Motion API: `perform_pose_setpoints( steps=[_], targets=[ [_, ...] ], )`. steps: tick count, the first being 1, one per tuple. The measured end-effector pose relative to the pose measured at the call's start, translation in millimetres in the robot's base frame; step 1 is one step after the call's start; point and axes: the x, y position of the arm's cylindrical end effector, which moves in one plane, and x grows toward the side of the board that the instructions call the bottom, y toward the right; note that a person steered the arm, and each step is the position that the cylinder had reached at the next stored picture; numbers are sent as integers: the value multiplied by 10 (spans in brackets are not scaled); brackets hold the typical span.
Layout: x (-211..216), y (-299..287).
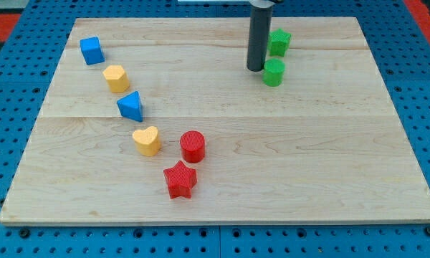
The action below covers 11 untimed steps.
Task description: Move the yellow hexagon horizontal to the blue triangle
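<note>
The yellow hexagon (116, 77) sits at the board's upper left. The blue triangle (131, 107) lies just below and right of it, a small gap between them. My tip (256, 69) stands at the upper right, far from both, right beside a green cylinder (274, 72) on its right. A green star (279, 41) sits just above that cylinder, to the right of the rod.
A blue cube (92, 50) is at the far upper left. A yellow heart (147, 140), a red cylinder (193, 146) and a red star (180, 179) cluster at lower centre-left. The wooden board (330, 158) lies on a blue pegboard.
</note>
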Motion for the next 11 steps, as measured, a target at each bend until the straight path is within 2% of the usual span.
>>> perform_pose_setpoints(
  steps=[1, 3, 4, 5, 6, 7, 8, 10, 11],
  targets=[
    [227, -12],
    [149, -1803],
    [-388, -2369],
    [-133, -2948],
    [296, -3219],
    [265, -2692],
    [147, -1776],
    [-189, -1613],
    [152, -1177]
  ],
)
